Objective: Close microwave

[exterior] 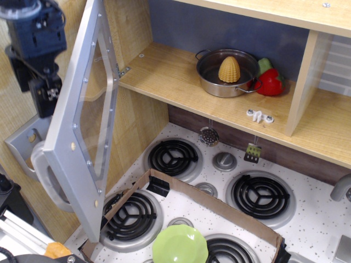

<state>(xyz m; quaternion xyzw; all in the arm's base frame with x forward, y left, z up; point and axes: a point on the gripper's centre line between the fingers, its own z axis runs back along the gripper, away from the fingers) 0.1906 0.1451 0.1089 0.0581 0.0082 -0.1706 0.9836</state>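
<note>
While the microwave (82, 126) is standing wide open, its silver-grey door is swinging out toward the camera on hinges at the upper right, and the long axis of the door is running almost top to bottom in the picture. The wooden cavity is lying open to the right of the door, with a pot (227, 72) holding a corn cob (229, 69) sitting inside. The gripper (46, 93) is hanging at the upper left, on the outer face side of the door, so the door is lying directly to its right and just beside it. I cannot tell if it is touching the panel. The fingers are pointing down and are holding nothing, but how wide they are standing I cannot tell. In my judgement, a push toward the right is needed. The chunky handle (46, 178) is sitting below the gripper.
</note>
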